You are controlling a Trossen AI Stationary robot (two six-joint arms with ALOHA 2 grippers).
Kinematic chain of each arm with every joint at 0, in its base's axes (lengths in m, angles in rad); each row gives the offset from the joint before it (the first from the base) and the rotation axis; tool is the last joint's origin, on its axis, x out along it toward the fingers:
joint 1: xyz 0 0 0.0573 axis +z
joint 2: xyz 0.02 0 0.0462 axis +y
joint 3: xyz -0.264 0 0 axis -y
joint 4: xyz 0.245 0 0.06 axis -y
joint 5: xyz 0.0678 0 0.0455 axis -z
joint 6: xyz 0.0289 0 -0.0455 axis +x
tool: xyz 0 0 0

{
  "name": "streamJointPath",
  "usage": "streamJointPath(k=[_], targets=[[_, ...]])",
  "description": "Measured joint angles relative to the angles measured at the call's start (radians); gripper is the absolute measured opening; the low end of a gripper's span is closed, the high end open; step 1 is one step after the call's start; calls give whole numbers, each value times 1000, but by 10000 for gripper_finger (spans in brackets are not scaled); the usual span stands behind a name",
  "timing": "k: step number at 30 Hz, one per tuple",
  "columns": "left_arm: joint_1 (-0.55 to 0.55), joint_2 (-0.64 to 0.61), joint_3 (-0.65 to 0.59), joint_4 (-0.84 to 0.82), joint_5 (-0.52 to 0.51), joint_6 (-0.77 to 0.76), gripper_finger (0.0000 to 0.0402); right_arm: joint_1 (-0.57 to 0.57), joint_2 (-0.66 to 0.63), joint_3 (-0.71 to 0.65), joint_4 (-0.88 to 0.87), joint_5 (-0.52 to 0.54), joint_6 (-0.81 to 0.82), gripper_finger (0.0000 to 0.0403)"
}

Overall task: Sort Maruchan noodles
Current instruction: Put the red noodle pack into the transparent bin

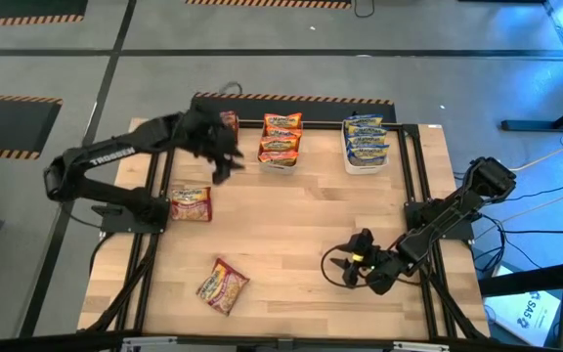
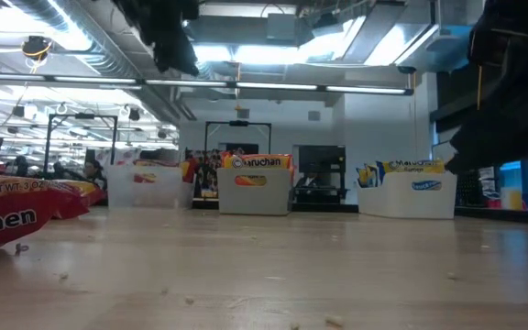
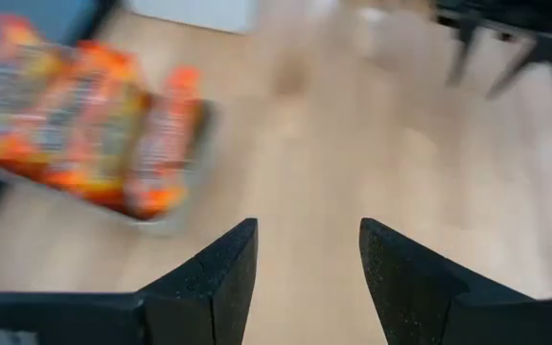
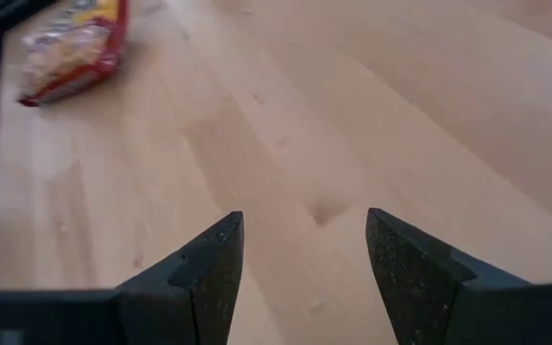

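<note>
Jaws of both grippers are seen parted w/ nothing held: left gripper (image 1: 225, 161) is raised beside the orange-packet tub (image 1: 280, 149), right gripper (image 1: 343, 268) is set low over bare wood table (image 1: 291, 235), well apart from that tub. Blue-yellow packets (image 1: 366, 139) are stacked in the next tub. Two red packets (image 1: 191, 203) (image 1: 223, 285) are left loose on the table, away from the tubs.

Place: a robotics lab or workshop hall.
Floor: grey concrete with hazard-striped tape (image 1: 291, 98).
Ceiling: bare ducts (image 2: 90, 50) and strip lights.
Furniture: a wooden worktop (image 1: 291, 235) on a dark frame.
</note>
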Motion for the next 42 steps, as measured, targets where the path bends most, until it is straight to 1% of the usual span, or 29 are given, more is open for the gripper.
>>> streamJointPath(k=[3, 6, 10, 14, 19, 21, 24, 27, 29, 34, 36, 39, 42], targets=[[-157, 7, 0, -1, -40, -102, 179, 0, 22, 0, 83, 5, -46, 205], [-296, 30, -2, -5, -64, -206, 179, 1, 73, 1, 187, 1, -92, 205], [-487, 67, -10, -4, -162, -373, 179, 2, 164, 1, 372, -48, -142, 205], [-680, 98, -40, 22, -224, -463, 179, 2, 252, 20, 533, -71, -164, 205], [-888, 97, -138, 105, -369, -683, 179, 1, 333, 148, 547, -129, -273, 205], [-959, 97, -194, 140, -396, -790, 179, 1, 378, 213, 549, -154, -313, 205], [-1060, 106, -280, 240, -401, -939, 179, 1, 430, 291, 542, -167, -378, 204], [-1142, 129, -337, 297, -401, -1063, 179, 1, 470, 350, 502, -185, -387, 205], [-1189, 155, -344, 333, -401, -1131, 179, 1, 495, 388, 484, -188, -386, 205], [-1265, 238, -346, 359, -389, -1222, 179, 0, 545, 443, 466, -194, -387, 205], [-1284, 283, -345, 358, -359, -1257, 179, 0, 553, 452, 468, -202, -387, 205], [-1306, 360, -346, 379, -277, -1282, 179, -1, 553, 455, 454, -201, -386, 205], [-1308, 424, -346, 393, -248, -1287, 179, -2, 553, 454, 445, -182, -386, 204]])
